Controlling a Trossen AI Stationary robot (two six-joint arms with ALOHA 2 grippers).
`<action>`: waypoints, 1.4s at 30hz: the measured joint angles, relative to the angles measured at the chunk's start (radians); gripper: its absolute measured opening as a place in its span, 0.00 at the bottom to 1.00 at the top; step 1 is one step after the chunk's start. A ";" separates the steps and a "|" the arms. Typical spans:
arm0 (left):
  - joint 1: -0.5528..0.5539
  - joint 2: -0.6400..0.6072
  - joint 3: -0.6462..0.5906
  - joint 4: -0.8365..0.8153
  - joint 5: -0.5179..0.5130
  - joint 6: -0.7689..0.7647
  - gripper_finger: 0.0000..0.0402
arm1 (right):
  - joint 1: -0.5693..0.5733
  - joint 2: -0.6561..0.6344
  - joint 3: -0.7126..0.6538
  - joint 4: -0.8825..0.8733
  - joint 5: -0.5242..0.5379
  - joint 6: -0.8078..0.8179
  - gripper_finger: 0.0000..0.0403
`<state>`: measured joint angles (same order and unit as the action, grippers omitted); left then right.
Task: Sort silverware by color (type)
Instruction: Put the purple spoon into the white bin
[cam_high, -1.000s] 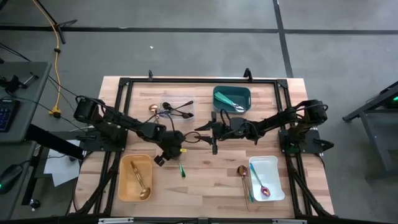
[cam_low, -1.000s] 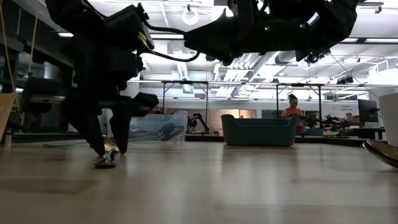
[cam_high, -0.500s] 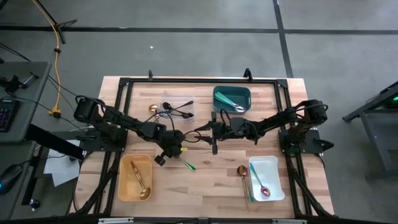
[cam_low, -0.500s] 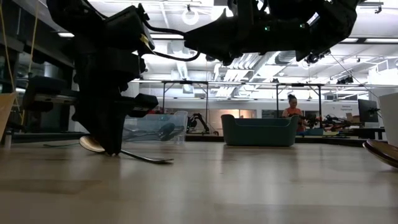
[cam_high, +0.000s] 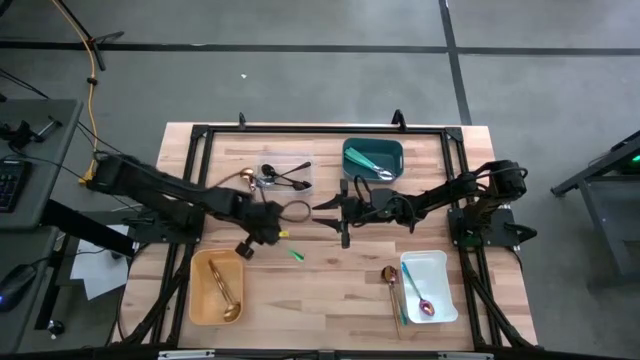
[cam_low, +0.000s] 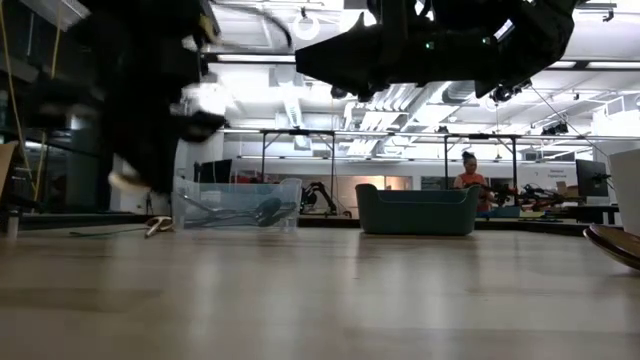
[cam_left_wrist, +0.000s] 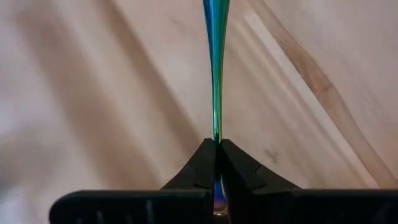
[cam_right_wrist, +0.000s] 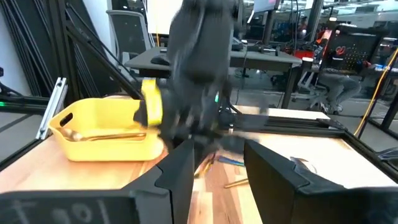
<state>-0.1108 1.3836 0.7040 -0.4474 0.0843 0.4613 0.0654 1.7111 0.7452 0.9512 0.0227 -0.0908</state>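
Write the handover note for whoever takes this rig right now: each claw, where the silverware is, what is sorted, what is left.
Left claw: shut on a slim teal-to-blue utensil, held above the table centre.
Right claw: open, waiting near the table's middle, holding nothing.
Sorted: gold spoon in the yellow bin; teal pieces in the teal bin; dark pieces in the clear bin; one iridescent spoon in the white bin.
Left: the held utensil, a gold spoon beside the clear bin, and a gold spoon and teal utensil beside the white bin.
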 joint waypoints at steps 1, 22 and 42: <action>0.000 -0.040 0.000 -0.010 -0.024 -0.011 0.01 | 0.000 0.000 0.000 0.003 0.000 -0.001 0.34; -0.001 -0.641 -0.464 0.800 -0.165 -0.232 0.00 | 0.000 0.000 0.000 0.055 0.000 -0.025 0.34; -0.001 -0.623 -0.637 1.312 -0.377 -0.298 0.00 | -0.020 0.000 0.000 0.181 0.000 -0.075 0.34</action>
<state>-0.1122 0.7609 0.0673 0.8641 -0.2929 0.1636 0.0452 1.7111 0.7456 1.1326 0.0228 -0.1654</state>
